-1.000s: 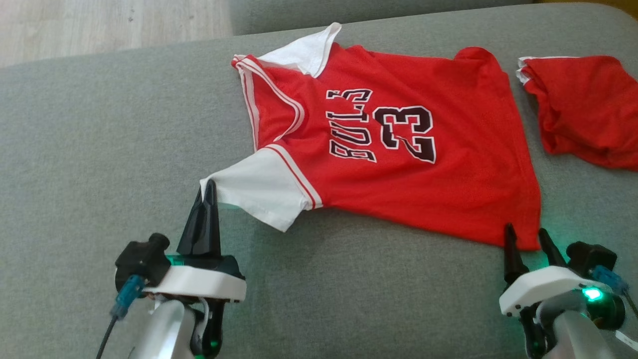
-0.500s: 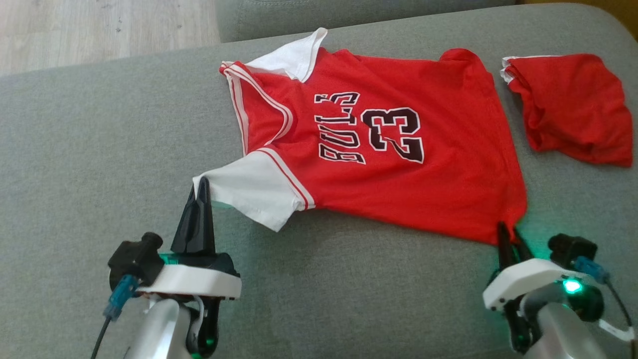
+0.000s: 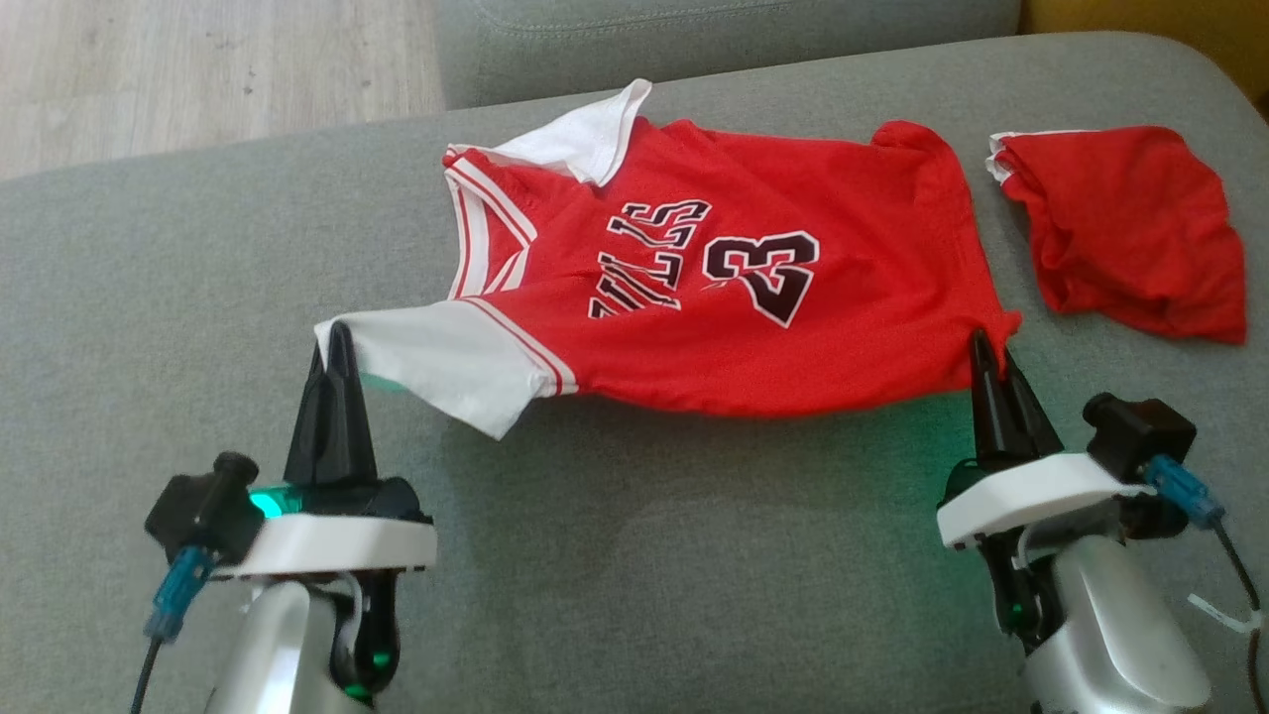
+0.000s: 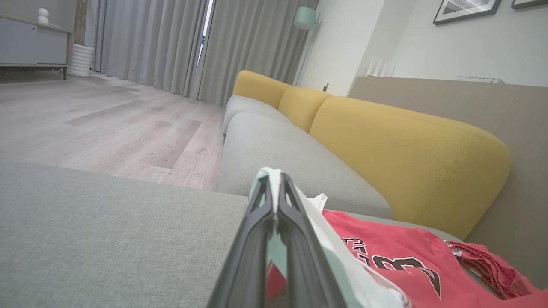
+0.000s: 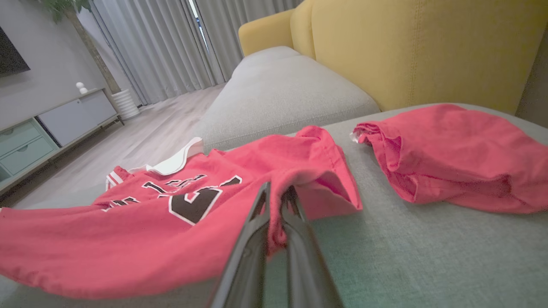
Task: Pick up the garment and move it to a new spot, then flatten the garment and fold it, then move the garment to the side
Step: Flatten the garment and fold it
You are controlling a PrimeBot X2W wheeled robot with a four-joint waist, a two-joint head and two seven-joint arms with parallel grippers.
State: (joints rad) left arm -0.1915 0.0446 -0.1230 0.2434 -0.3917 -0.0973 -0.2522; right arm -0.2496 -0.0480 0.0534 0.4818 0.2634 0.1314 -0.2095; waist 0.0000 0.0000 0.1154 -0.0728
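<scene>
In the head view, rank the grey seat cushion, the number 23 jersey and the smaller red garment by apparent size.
1. The grey seat cushion, spanning nearly the whole view.
2. The jersey, spread across the middle.
3. The smaller red garment, upper right, plainly the smallest.

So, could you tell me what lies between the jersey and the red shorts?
Just bare grey cushion parts the jersey from the shorts, as the head and right wrist views show.

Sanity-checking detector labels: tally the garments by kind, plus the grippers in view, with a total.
red jersey: 1
crumpled red garment: 1
grippers: 2 (left gripper, right gripper)
Total: 4
</scene>
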